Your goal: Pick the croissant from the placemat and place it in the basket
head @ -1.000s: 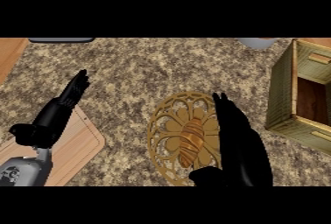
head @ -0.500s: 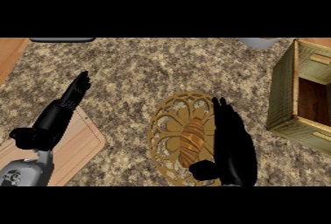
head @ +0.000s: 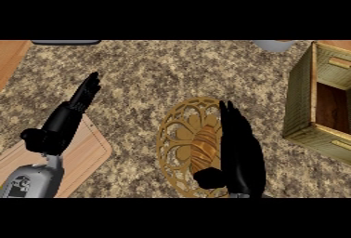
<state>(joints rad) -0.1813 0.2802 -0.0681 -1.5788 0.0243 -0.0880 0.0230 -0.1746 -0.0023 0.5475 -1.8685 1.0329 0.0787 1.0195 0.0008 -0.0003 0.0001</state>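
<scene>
Croissant, golden-brown ridged pastry (head: 201,149), lies on round gold openwork placemat (head: 179,142) at near centre of speckled stone counter (head: 171,79). Right hand (head: 237,153), black, sits just right of it, fingers straight and together pointing far, thumb (head: 208,178) spread out at the pastry's near end; nothing clamped yet. Whether palm touches pastry: cannot tell. Left hand (head: 83,93) rests open at left, fingers up, over pale wooden cutting board (head: 86,155).

Risks, judged:
- fingers closing alongside could shove the pastry left across the mat instead of catching it
- pinch at the near end only: it may tilt or slip on the lift
- olive-green wooden slatted basket (head: 305,100) is well apart at far right with tall walls; a low carry could clip the near wall.
</scene>
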